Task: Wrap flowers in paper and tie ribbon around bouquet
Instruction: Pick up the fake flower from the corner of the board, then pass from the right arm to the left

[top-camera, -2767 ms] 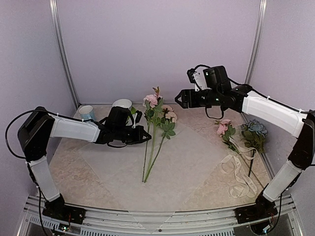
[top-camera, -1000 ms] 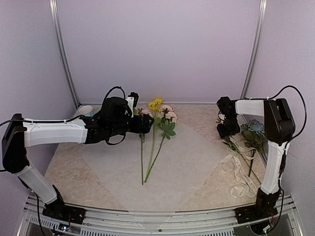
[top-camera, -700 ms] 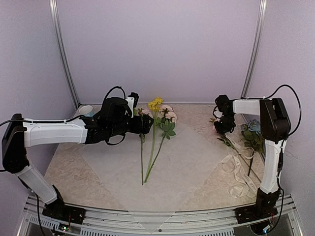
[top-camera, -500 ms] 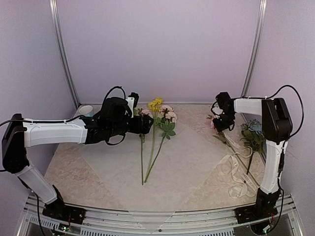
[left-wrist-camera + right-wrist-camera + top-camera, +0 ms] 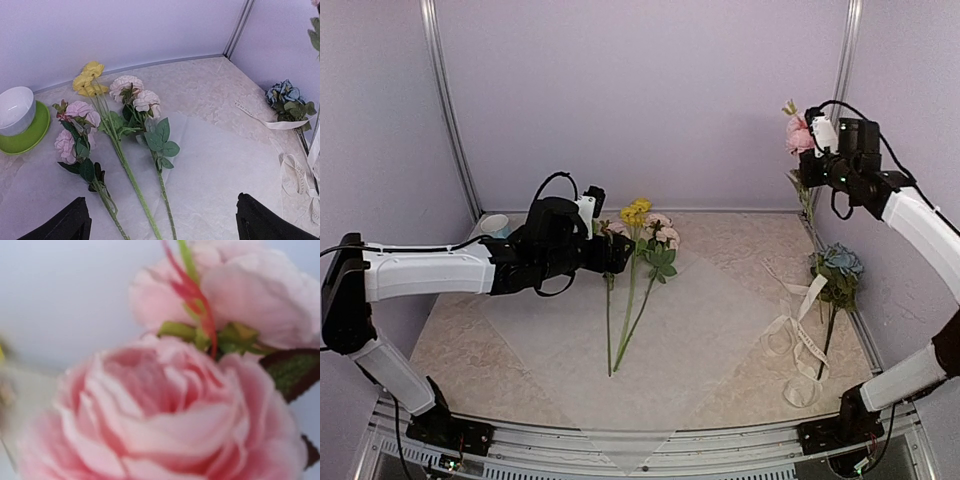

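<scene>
The white translucent paper [image 5: 670, 330] lies spread on the table. On it lie three of the flowers: a yellow stem [image 5: 89, 82], a pale pink rose stem [image 5: 131, 90] and another pink stem [image 5: 75, 125]. My left gripper [image 5: 615, 255] hovers open high above the table by their heads and upper stems, its dark fingertips [image 5: 75, 220] wide apart. My right gripper [image 5: 807, 170] is raised high at the back right, shut on the stem of a pink rose [image 5: 798, 135] that fills the right wrist view [image 5: 165, 410]. A blue flower [image 5: 840, 262] and the cream ribbon [image 5: 800, 340] lie at the right.
A white bowl [image 5: 15, 107] on a green saucer [image 5: 25, 140] stands at the back left, near the left arm. Metal frame posts [image 5: 835, 90] and the enclosure walls stand close to the raised right arm.
My right gripper shut on the pink rose lying at the right and lifted it high toward the back right corner. The ribbon shifted a little. The left arm rose and its gripper opened wide.
</scene>
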